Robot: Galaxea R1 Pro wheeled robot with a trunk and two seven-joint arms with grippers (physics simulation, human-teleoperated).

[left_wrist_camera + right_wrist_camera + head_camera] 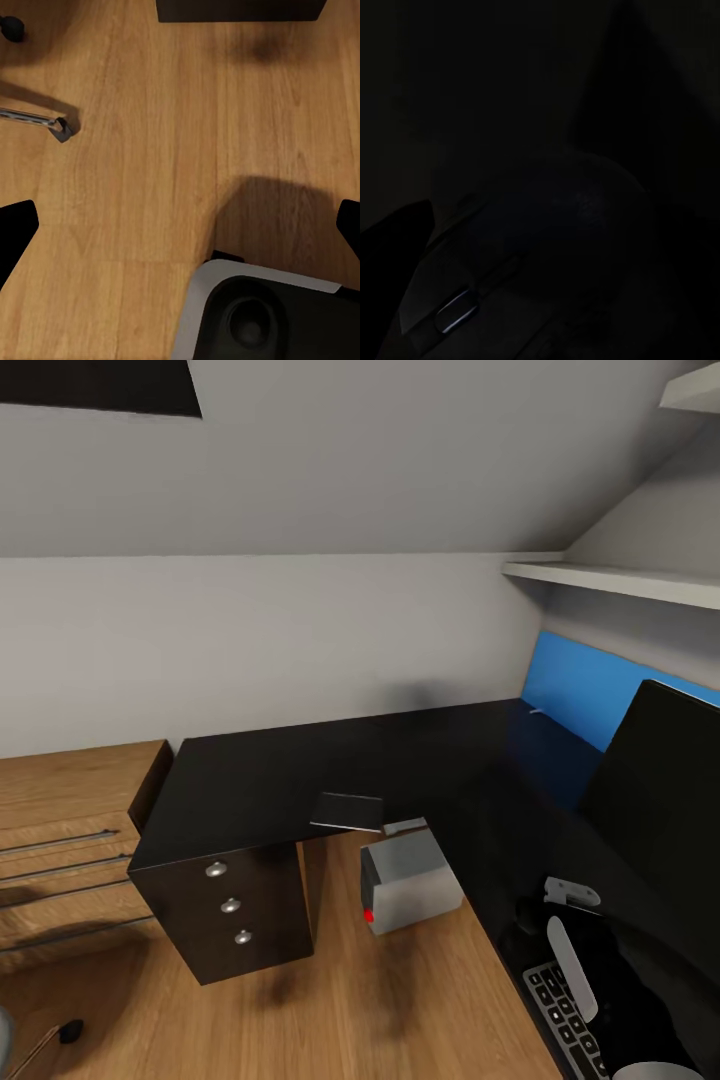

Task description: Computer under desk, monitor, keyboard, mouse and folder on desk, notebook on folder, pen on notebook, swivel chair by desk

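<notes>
The black desk [300, 770] runs in an L along the wall, with a blue back panel behind the black monitor [660, 790] at the right. A dark grey notebook [347, 812] lies at the desk's inner edge. Under the desk stands the grey computer [408, 880]. A small white pen [537, 711] lies far back on the desktop. The keyboard [565, 1015] shows at the lower right. My right gripper [560, 905] hovers low over the desk beyond it. In the dark right wrist view the mouse [547, 247] lies very close below. My left gripper [187, 217] hangs open over the floor.
A light wooden drawer chest [70, 840] stands left of the desk's black drawer unit [235, 910]. A chrome chair leg with a caster [60, 127] lies on the wood floor at my left. White shelves [620, 580] hang above the monitor. My own base [262, 315] is below the left gripper.
</notes>
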